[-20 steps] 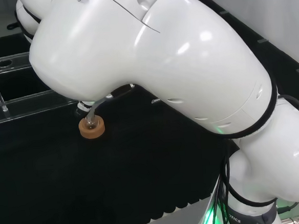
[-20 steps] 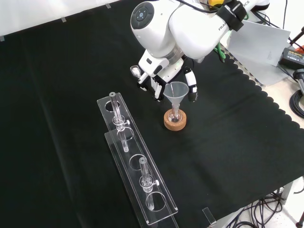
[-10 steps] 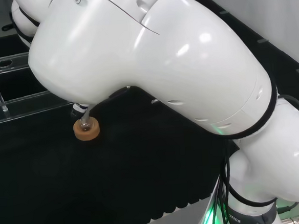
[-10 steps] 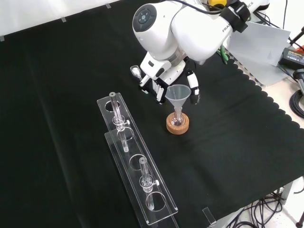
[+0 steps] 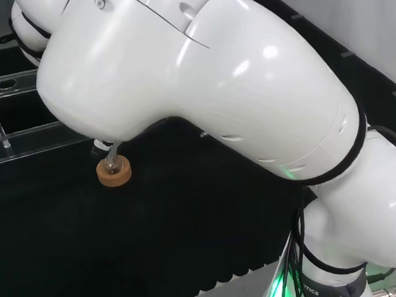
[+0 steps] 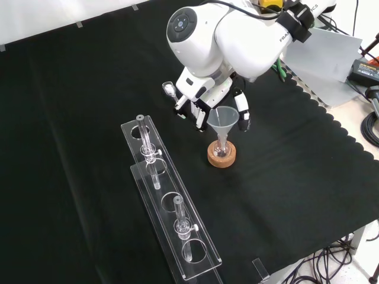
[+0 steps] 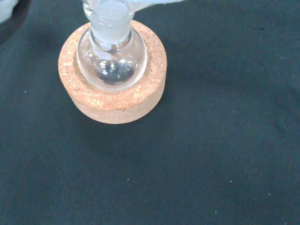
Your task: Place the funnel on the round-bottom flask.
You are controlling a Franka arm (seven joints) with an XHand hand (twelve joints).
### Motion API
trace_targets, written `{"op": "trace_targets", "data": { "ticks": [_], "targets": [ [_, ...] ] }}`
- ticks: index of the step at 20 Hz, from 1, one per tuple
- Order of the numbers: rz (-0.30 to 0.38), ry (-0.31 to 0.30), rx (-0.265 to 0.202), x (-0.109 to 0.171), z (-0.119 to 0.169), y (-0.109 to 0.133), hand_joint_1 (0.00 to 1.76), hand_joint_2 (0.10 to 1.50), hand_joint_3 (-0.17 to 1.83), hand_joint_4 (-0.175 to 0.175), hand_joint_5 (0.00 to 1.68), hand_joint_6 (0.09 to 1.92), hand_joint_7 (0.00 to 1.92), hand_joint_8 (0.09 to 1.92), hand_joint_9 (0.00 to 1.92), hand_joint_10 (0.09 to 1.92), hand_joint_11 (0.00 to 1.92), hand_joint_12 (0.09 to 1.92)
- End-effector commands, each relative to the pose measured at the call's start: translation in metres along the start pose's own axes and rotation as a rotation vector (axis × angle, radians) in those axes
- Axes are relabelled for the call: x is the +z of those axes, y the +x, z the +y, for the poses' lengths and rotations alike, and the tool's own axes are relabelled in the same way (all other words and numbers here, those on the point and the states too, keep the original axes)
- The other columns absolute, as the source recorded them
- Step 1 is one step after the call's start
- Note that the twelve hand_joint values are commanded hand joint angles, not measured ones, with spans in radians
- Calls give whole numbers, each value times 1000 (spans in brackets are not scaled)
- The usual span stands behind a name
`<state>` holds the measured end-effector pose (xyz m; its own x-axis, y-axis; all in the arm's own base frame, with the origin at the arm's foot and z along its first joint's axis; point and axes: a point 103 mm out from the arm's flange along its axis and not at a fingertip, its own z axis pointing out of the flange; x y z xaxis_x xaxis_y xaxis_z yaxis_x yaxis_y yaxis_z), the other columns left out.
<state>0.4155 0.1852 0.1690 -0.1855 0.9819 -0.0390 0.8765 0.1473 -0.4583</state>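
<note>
Cork stand (image 6: pixel 222 156) carries the round-bottom flask (image 7: pixel 112 63), with the funnel (image 6: pixel 222 119) seated upright in its neck. My hand (image 6: pixel 204 100) sits just behind the funnel, fingers (image 6: pixel 243 113) partly curled either side of the cone. Front view shows clear racks (image 6: pixel 169 204) to the left and bare cloth to the right.

Clear round-bottom flask (image 7: pixel 112 61) upright in cork ring (image 7: pixel 112 93) on black cloth (image 7: pixel 211 154)

Partial lettering on white arm link (image 6: pixel 278 35), not reported; no other print legible
</note>
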Motion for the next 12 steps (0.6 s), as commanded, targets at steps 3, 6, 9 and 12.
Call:
{"op": "trace_targets", "data": {
  "ticks": [3,6,9,12],
  "targets": [
    [-15,6,1,0,-1,4,734,589,515,34,732,698,1195,475,1065,308,0,1514],
    [-32,15,1,0,-1,4,728,589,516,33,700,683,1170,464,1057,304,0,1514],
    [-45,14,0,-2,-3,5,718,589,514,30,596,626,1080,434,1021,296,0,1506],
    [-47,13,-1,-3,-3,5,712,590,509,31,553,561,990,412,971,294,0,1496]
  ]
}}
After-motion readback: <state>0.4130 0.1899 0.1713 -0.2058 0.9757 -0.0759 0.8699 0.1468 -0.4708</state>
